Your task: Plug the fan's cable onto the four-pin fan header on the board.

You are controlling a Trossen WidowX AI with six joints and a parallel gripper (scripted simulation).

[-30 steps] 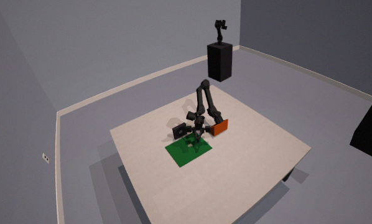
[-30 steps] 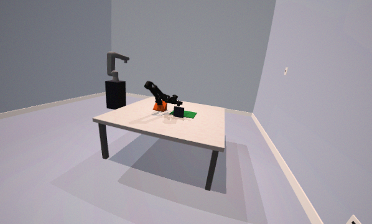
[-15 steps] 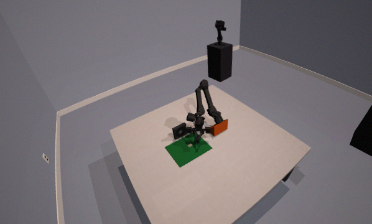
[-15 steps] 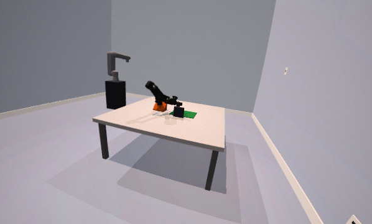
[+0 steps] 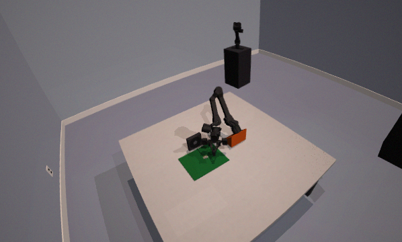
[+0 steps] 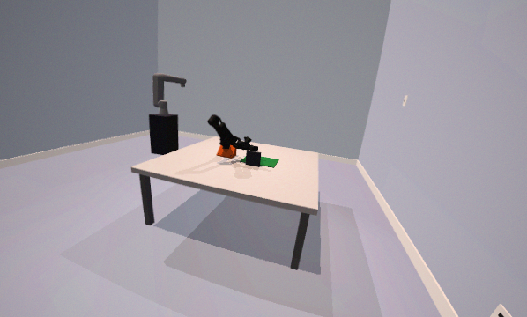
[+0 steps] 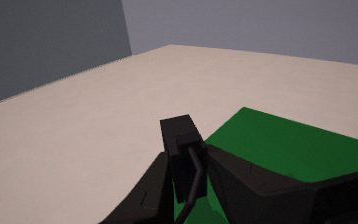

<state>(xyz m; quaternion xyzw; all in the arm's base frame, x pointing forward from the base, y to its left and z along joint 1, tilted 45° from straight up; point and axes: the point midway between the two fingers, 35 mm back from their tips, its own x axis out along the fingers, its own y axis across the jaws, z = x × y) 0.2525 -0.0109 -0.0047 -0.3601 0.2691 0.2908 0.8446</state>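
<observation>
The green board (image 5: 195, 171) (image 6: 270, 162) (image 7: 280, 140) lies flat on the table. The black fan (image 5: 194, 142) (image 6: 253, 158) stands upright at the board's edge. My gripper (image 5: 214, 153) (image 7: 185, 155) is shut on the black cable plug (image 7: 180, 131), which sticks out between the fingertips in the wrist view, with its cable (image 7: 196, 182) running back toward the camera. The plug is over the board's arm side. A small pale part (image 5: 205, 156) shows on the board beside the gripper; it is too small to tell whether it is the header. Whether the plug touches anything below is hidden.
An orange block (image 5: 238, 138) (image 6: 226, 151) stands at the arm's base, beside the board. The fan is close to the gripper's side. The table's edge (image 5: 282, 124) lies well beyond the board. Other arms stand on black pedestals (image 5: 237, 67) (image 6: 164, 134) off the table.
</observation>
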